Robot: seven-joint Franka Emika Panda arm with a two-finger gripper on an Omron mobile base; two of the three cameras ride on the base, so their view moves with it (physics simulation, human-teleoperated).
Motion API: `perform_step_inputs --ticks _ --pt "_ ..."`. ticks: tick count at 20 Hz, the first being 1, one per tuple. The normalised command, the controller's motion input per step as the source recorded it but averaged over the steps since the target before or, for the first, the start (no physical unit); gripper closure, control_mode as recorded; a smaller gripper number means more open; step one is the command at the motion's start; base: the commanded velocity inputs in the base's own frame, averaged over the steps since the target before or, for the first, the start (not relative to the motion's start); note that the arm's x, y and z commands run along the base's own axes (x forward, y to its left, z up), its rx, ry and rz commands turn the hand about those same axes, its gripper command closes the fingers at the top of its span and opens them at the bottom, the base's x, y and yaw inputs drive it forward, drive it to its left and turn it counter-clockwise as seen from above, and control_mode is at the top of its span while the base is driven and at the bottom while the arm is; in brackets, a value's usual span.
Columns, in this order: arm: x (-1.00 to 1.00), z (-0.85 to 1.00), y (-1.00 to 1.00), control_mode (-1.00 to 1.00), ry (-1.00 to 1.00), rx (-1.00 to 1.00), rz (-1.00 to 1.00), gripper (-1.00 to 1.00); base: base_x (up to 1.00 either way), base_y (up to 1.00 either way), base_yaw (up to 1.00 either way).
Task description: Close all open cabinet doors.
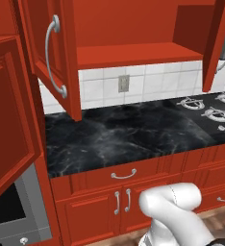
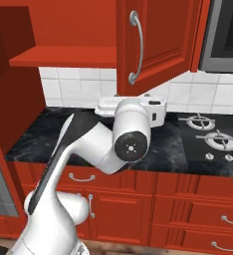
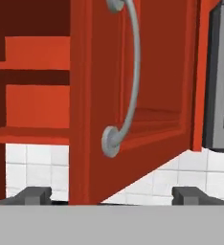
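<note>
Even, bright rendered light fills all 3 views, with no visible lamp. The glossy red cabinet doors [image 1: 54, 53] show soft gradients rather than hard glare; the open cabinet interior [image 3: 30, 72] falls into darker red shade. The black marble countertop [image 1: 124, 137] carries faint pale sheen. The white arm [image 2: 88, 144] has smooth shading and casts a weak shadow. Edges look slightly jagged and soft from low resolution; nothing is motion-blurred, and straight lines stay straight at the borders.

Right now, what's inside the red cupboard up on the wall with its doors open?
Just a bare red shelf inside the wall cupboard. The open right door blocks part of the inside in the right base view, and the very top is out of view.
</note>
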Motion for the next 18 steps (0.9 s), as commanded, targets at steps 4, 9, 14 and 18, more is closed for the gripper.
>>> perform_step_inputs --ticks 4,9,14,18 --pt "0.77 0.00 -0.17 -1.00 0.00 0.26 0.04 -1.00 0.00 0.00 0.00" --pt "0.83 -0.01 0.00 -1.00 0.00 0.17 0.11 -1.00 0.00 0.00 0.00" --pt "0.68 -0.06 0.00 -1.00 -0.03 0.09 0.16 -1.00 0.00 0.00 0.00" --pt "0.68 -0.09 0.00 -1.00 -0.01 0.04 0.16 -1.00 0.00 0.00 0.00"
